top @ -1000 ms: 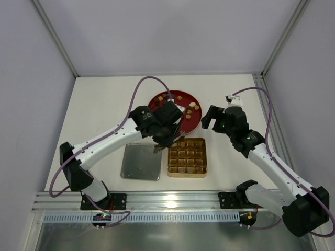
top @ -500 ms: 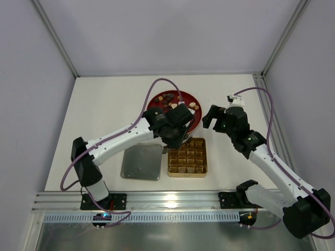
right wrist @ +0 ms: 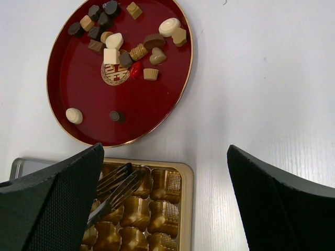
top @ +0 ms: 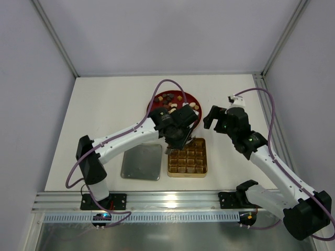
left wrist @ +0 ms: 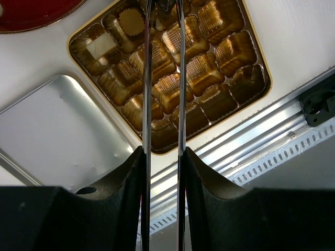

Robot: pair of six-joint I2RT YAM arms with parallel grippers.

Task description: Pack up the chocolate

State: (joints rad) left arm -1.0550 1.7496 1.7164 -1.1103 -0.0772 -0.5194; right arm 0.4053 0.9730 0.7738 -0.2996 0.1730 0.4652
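The chocolate (right wrist: 119, 43) lies as several brown, dark and cream pieces on the round red plate (right wrist: 152, 112). A white square piece (left wrist: 101, 46) and a round caramel piece (left wrist: 131, 20) sit in cells of the gold tin (top: 187, 157). My left gripper (left wrist: 163, 152) is shut on metal tongs (left wrist: 147, 94). It hovers over the tin's far left part (top: 177, 135). The forked tong tips (right wrist: 121, 180) hang over a far-row cell. I cannot tell if a piece is between them. My right gripper (right wrist: 165, 157) stands open and empty above the table, right of the plate (top: 212, 117).
A flat silver lid (top: 141, 162) lies left of the tin, close beside it (left wrist: 57, 130). A slotted metal rail (top: 172, 201) runs along the near table edge. Purple cables loop above both arms. Frame posts stand at the back corners.
My left arm has swung right, from the lid's edge to over the tin, carrying the tongs along. The right arm has stayed almost still.
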